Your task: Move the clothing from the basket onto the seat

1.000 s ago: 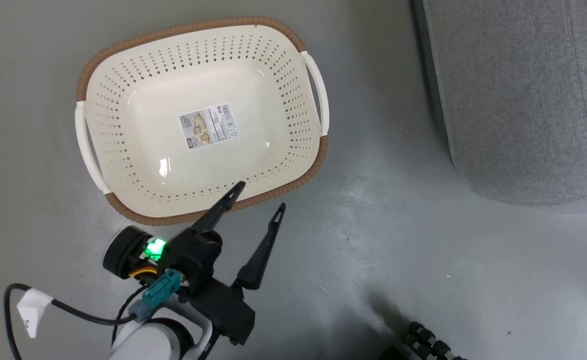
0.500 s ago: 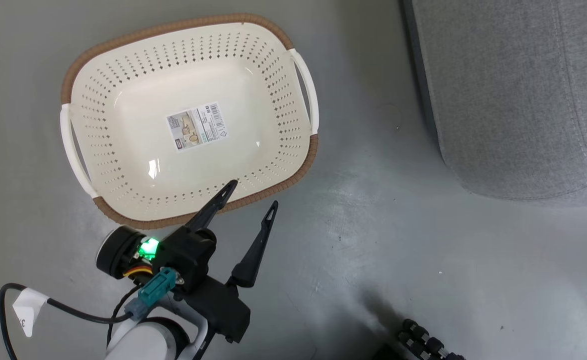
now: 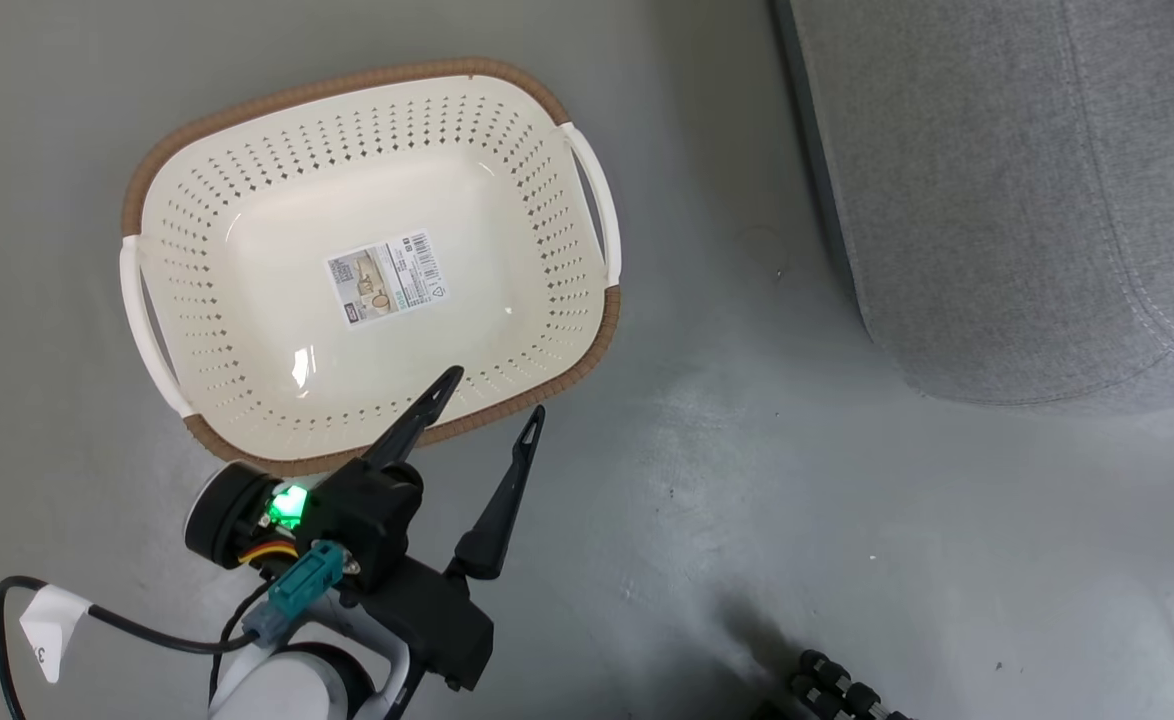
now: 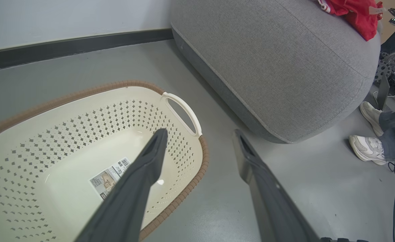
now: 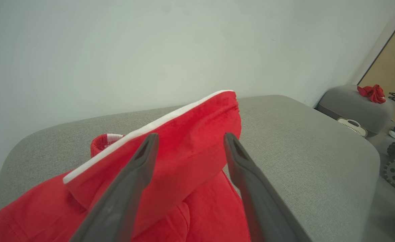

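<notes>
Cream plastic, bare down to its label: in the head view the basket lies empty, so the left gripper idles over its near rim, fingers spread, holding nothing. Left wrist view: the seat bulks beside the basket, red clothing at its far end (the drop spot). Right wrist view: the right gripper hangs over that heap, fingers parted, a white-trimmed fold between them, unpinched. The job looks done.
</notes>
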{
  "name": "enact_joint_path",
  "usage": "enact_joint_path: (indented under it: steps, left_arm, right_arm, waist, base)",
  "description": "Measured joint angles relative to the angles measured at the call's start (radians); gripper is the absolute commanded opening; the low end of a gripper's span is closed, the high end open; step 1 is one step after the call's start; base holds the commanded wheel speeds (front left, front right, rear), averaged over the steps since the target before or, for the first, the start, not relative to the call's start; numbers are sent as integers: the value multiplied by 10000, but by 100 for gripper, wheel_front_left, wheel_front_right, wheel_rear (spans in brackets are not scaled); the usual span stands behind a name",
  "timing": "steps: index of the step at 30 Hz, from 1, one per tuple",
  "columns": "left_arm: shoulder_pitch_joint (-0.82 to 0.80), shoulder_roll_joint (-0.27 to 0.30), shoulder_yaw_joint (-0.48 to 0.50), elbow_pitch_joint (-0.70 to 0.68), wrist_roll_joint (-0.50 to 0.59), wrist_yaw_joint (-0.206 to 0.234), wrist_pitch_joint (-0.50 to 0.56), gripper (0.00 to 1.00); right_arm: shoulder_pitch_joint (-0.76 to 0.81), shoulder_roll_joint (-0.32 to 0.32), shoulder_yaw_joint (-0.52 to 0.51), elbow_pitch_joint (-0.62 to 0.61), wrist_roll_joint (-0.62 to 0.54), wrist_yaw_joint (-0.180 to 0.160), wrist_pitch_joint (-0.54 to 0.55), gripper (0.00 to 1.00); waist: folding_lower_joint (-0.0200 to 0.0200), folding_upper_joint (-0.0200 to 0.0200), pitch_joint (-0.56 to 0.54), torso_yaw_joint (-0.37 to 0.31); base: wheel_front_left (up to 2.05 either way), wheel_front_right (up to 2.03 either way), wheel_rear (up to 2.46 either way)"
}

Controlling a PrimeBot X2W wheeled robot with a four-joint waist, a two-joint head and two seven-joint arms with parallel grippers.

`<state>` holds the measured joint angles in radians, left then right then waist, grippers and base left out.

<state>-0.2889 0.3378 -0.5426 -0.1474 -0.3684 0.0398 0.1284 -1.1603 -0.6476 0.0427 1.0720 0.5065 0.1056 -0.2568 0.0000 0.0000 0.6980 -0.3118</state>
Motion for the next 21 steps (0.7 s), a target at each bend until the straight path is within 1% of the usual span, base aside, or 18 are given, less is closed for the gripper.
enact_joint_path:
  steps: [6, 10, 16, 21]
  left_arm:
    - [109, -38, 35, 21, -29, 65, -88, 100]
    - [114, -173, 38, 205, -77, 105, -222, 100]
    - [93, -589, 52, 648, -182, 130, -608, 100]
    - [88, -1034, 69, 1114, -454, 134, -993, 100]
  right_arm:
    - [527, 25, -178, -15, -71, 0, 0, 100]
    - [1033, 203, -140, -211, -228, 4, 2, 100]
    - [1691, 219, -52, -648, -679, 21, 2, 100]
    - [2302, 487, 265, -1452, -1078, 94, 2, 100]
  waist:
    - [0, 0, -213, -132]
    - [0, 0, -407, -218]
    - [0, 0, -872, -241]
    - [-1, 0, -1409, -143]
  base:
    - [0, 0, 0]
    - [0, 0, 0]
    - [0, 0, 0]
    - [0, 0, 0]
